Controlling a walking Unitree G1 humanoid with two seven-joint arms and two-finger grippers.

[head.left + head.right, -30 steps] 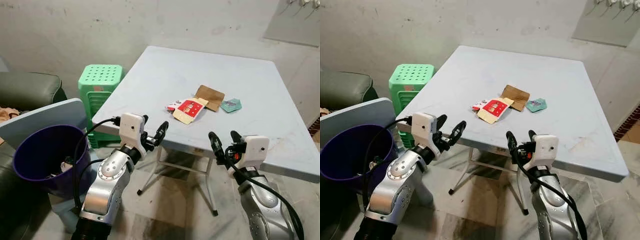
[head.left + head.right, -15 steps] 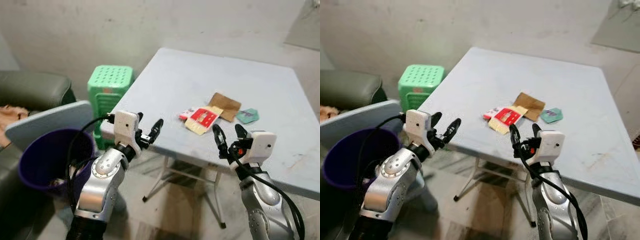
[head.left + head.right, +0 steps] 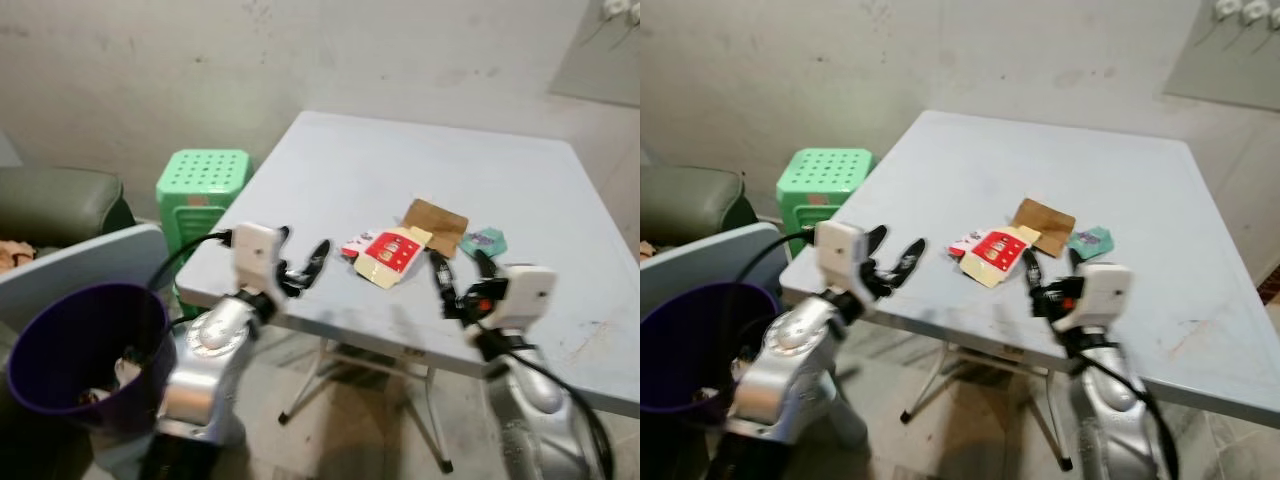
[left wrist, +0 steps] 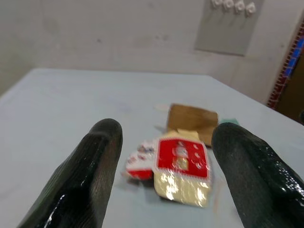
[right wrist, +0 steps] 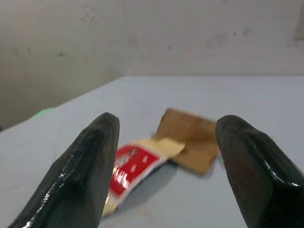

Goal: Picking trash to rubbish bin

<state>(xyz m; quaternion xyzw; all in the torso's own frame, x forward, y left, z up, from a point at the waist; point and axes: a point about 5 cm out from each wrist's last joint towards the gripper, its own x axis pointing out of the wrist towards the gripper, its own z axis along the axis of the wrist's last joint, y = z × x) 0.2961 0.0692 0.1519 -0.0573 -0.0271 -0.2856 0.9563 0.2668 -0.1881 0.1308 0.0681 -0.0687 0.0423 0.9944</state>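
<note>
We take the red wrapper (image 3: pixel 391 252) as our landmark; it lies flat on the pale counter (image 3: pixel 560 250), close to the near edge.

Nearest us and far off to the left of the wrapper stands the purple rubbish bin (image 3: pixel 60 345) on a grey-blue chair, below counter height, with some scraps visible inside. The chair's back is just behind it.

Left end effector (image 3: pixel 298 266): hovering at the counter's near edge, to the left of the wrapper and apart from it. Fingers spread wide, nothing between them. In the left wrist view the wrapper (image 4: pixel 183 166) sits framed between the two black fingers (image 4: pixel 95 175).

Right end effector (image 3: pixel 460 278): over the counter just right of the wrapper and slightly nearer to us than it. Fingers likewise parted and empty. No contact with the wrapper that we can see.

Touching the wrapper's left end is a small red-and-white packet (image 3: pixel 352 246). Just beyond the wrapper, toward the wall, lies a flat brown cardboard piece (image 3: pixel 436 219), its near edge against the wrapper. Right of the cardboard is a small teal packet (image 3: pixel 484 241).

Farther left of the wrapper, beside the counter, stands a green plastic stool (image 3: pixel 200 180); a dark sofa (image 3: pixel 60 200) lies beyond it against the wall.
</note>
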